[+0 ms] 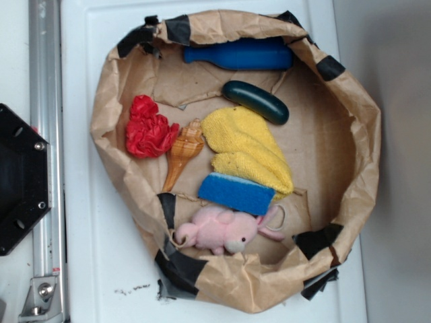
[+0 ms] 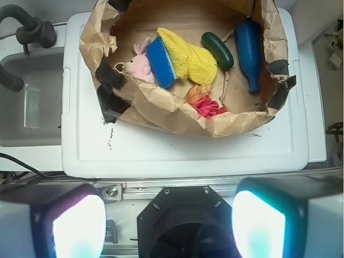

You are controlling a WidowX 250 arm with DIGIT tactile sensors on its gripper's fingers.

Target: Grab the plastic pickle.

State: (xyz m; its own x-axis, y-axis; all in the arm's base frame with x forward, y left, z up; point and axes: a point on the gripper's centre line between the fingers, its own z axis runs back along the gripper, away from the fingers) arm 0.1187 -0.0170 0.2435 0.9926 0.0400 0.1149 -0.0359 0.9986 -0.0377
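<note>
Nearest the wrist camera, the gripper (image 2: 169, 226) shows as two glowing pads at the bottom corners with a wide gap between them, so it is spread and holds nothing; it hangs high above the robot's black base, well short of the brown paper nest (image 2: 161, 110) on the white lid (image 2: 177, 150). Inside the nest lies the plastic pickle (image 1: 255, 101), flat on the paper between the blue bottle (image 1: 239, 54) by the rim and the yellow cloth (image 1: 246, 148), near both, perhaps just touching the cloth's upper edge. Task progress looks to be at the very start: the approach is not yet made. Next, I judge, comes a reach forward over the paper wall, jaws set across the pickle's short width, then a straight descent clear of bottle and cloth.
</note>
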